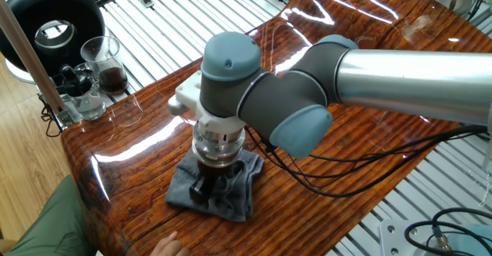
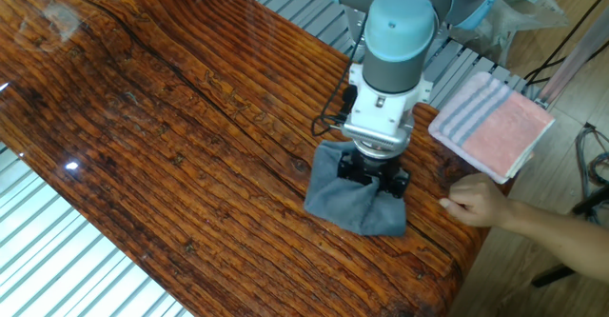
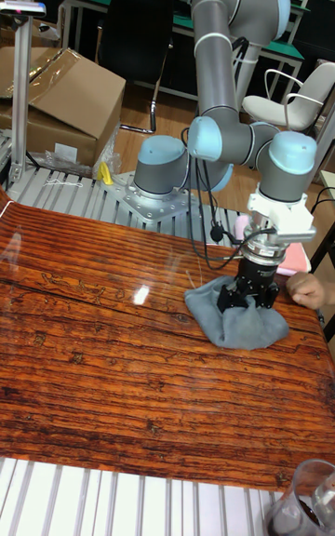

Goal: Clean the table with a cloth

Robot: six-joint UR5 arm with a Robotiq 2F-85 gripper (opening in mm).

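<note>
**Wiping in progress near one end of the counter**

The claw (image 2: 375,176) points straight down into the cloth (image 2: 354,201), with the blue-grey towel bunched around its fingers on the counter (image 2: 143,117). Its dark fingers are sunk in the folds, so whether they pinch the fabric or merely bear on it cannot be told. The cloth lies close to one end of the glossy wood-grain top, just beside a person's hand (image 2: 476,203) resting at the edge and near a folded pink-and-grey striped towel (image 2: 492,125). Judging by position alone, only this end is being worked; the long stretch of counter toward the far end appears yet to be covered. No visible dirt marks what has been cleaned, so progress cannot be gauged closely.
</note>
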